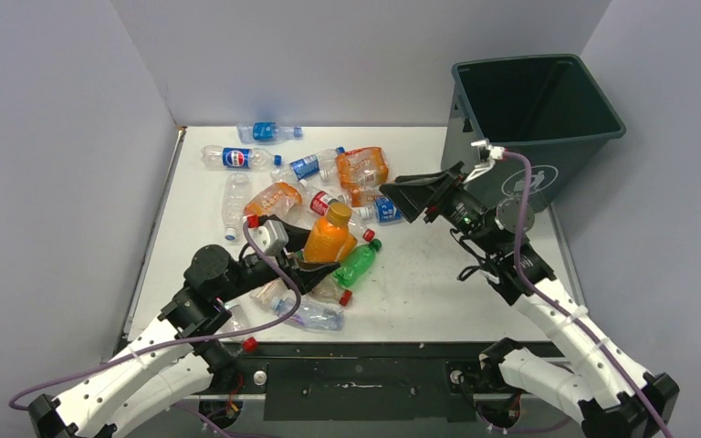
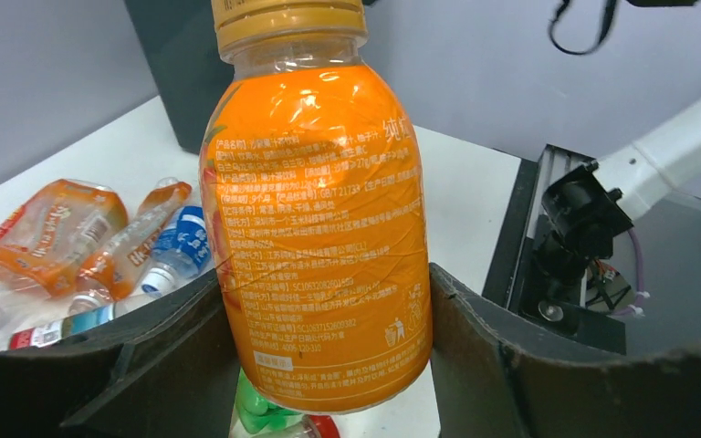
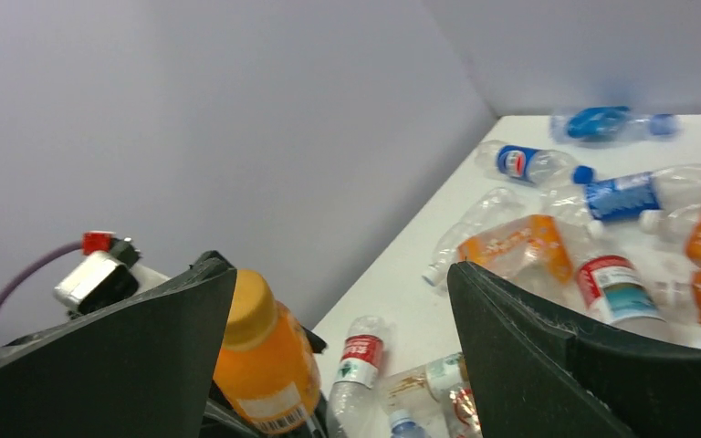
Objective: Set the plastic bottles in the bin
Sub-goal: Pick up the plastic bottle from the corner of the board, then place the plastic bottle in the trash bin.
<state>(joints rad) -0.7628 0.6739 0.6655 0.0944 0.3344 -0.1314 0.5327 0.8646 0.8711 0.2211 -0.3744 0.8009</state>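
We see the orange bottle [image 1: 329,239] upright between the fingers of the left gripper [image 1: 318,266], which press against its sides, high above the table. The other plastic bottles [image 1: 283,196] lie heaped on the white table [image 1: 429,274], left of centre. The right gripper [image 1: 417,198] hovers at the heap's right edge, jaws wide apart and empty. The bin [image 1: 561,173] stands at the far right corner.

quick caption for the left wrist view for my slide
Left claw clamped on the orange bottle, other bottles scattered on the table behind.
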